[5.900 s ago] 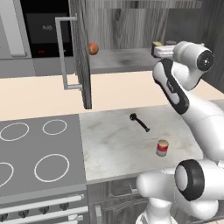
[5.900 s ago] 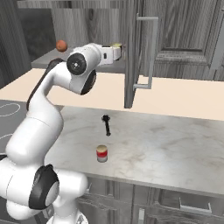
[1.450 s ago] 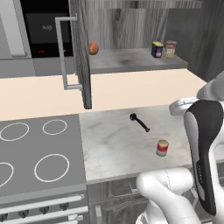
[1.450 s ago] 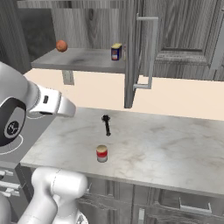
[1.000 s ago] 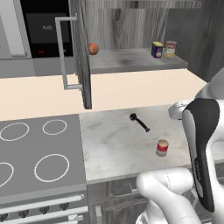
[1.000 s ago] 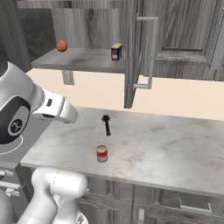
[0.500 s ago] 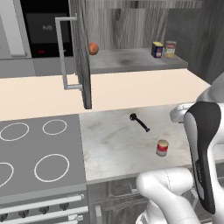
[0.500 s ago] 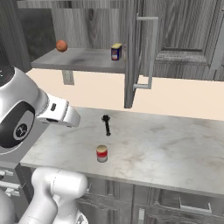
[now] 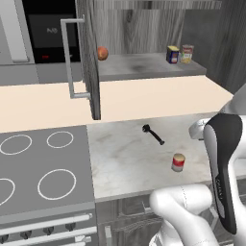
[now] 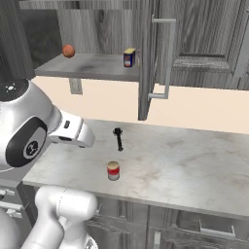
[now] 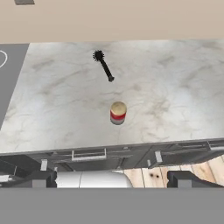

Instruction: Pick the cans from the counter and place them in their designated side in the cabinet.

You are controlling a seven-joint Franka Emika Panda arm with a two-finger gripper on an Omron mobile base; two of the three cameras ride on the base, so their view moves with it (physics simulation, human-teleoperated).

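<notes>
Gripper (image 11: pixel 111 177) wide open, empty, well above counter (image 11: pixel 175 100) edge. Red can (image 11: pixel 117 113) upright on counter nr front, black utensil (image 11: pixel 103 66) beyond. Blue can (image 9: pixel 172 54) on cabinet (image 9: pixel 144 67) shelf, right side; orange ball (image 9: pixel 102 53) left.

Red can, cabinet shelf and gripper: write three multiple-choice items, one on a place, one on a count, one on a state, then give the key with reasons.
1. Where does the red can stand?
A. On the stovetop
B. On the counter, nearer its front edge than the black utensil is
C. On the cabinet shelf

2. How many cans stand on the cabinet shelf?
A. None
B. Two
C. Four

3. How is the gripper?
A. Open and holding nothing
B. Shut on the red can
C. Shut on the orange ball

Key: 1 B, the can sits on the marbled slab in front of the utensil. 2 B, the blue can and another can stand side by side at the shelf's right end. 3 A, the fingertips stand wide apart and the can stands apart from them.
</notes>
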